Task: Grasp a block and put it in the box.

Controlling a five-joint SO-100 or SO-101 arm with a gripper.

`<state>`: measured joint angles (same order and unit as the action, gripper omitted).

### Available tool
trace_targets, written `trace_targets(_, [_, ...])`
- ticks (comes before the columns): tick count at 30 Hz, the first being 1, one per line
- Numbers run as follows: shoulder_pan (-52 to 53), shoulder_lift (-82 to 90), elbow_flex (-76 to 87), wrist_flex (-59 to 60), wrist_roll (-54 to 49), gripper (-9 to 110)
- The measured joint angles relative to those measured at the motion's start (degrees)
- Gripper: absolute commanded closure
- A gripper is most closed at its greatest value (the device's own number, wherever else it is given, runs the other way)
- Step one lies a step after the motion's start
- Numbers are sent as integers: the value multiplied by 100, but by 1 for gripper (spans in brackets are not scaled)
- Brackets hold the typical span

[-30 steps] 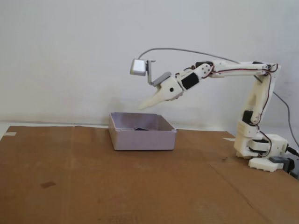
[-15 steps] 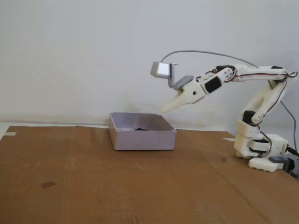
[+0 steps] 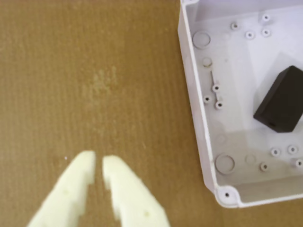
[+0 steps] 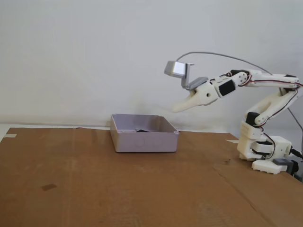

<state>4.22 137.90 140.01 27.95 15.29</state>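
A black block (image 3: 282, 100) lies inside the white box (image 3: 201, 111), toward its right side in the wrist view. In the fixed view the box (image 4: 144, 140) stands on the brown cardboard at the centre, and a bit of the block (image 4: 142, 130) shows over its rim. My gripper (image 3: 99, 161) has white fingers almost closed with only a thin gap, holding nothing, above bare cardboard left of the box in the wrist view. In the fixed view the gripper (image 4: 176, 109) hangs in the air, above and just right of the box.
The brown cardboard sheet (image 4: 118, 189) covers the table. The arm's white base (image 4: 265, 151) stands at the right. A small dark mark (image 4: 49, 187) lies on the cardboard at the front left. A white wall is behind.
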Motion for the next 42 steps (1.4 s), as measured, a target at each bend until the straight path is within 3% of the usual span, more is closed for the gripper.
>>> trace_targets(33, [0, 3480, 3199, 0, 0, 101])
trace_targets(42, [-431, 4087, 3762, 9, 0, 101])
